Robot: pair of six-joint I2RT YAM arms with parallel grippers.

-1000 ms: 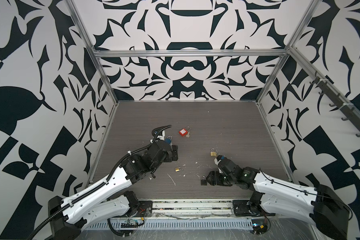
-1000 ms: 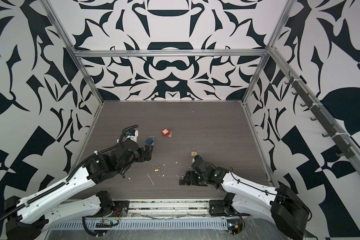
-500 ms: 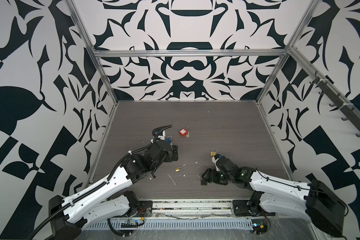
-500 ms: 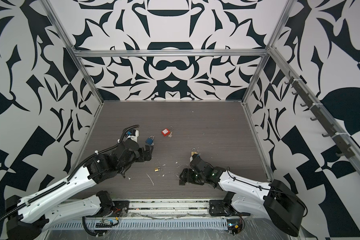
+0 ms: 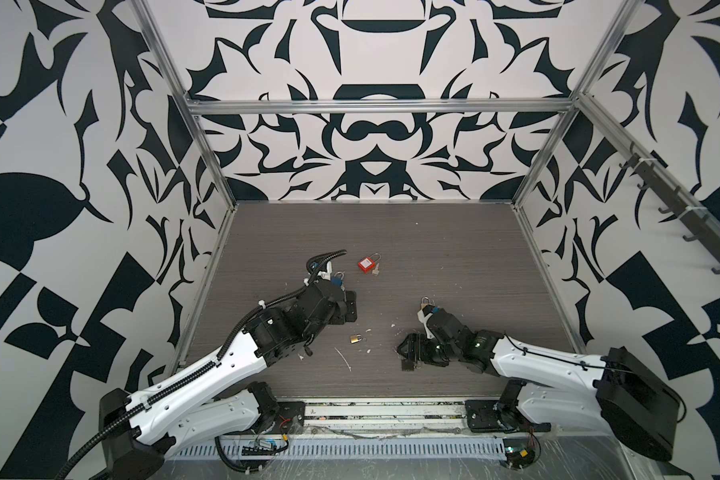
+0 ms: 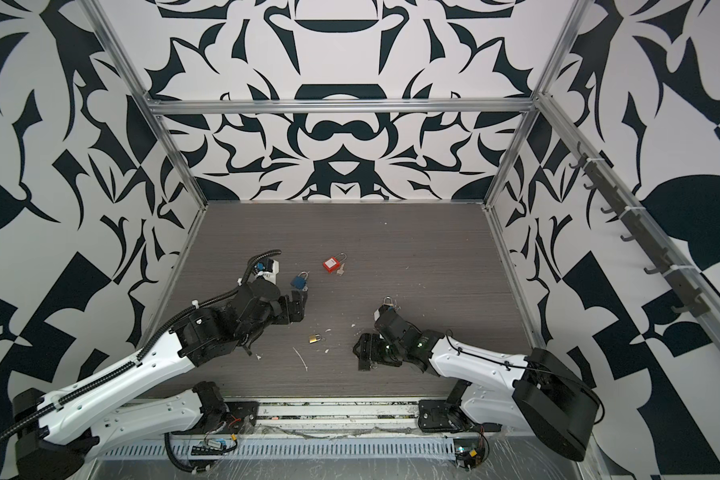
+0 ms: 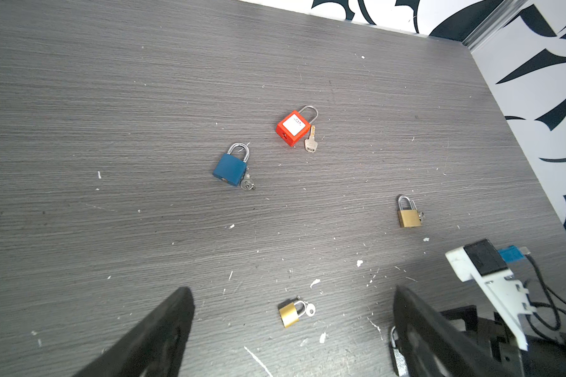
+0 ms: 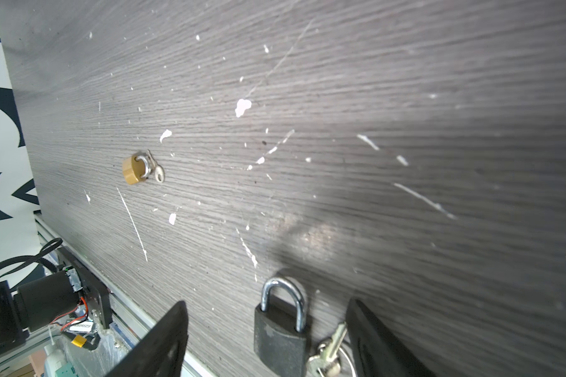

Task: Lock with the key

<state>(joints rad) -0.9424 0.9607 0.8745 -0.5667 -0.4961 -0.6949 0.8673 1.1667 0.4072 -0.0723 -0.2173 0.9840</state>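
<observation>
Right gripper (image 8: 267, 305) spreads wide around the black padlock (image 8: 280, 339) (its key (image 8: 327, 355) alongside) at five o'clock on the surface (image 5: 454, 257) — left gripper (image 7: 293, 290) gapes empty.

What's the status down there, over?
Left tool open, empty, above the table. Right tool open, straddling black padlock; key lying beside it. Nothing in the way.

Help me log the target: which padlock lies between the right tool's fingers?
The black padlock, keys beside it, within the open right tool. The red padlock, blue padlock and both brass padlocks lie away from it.
</observation>
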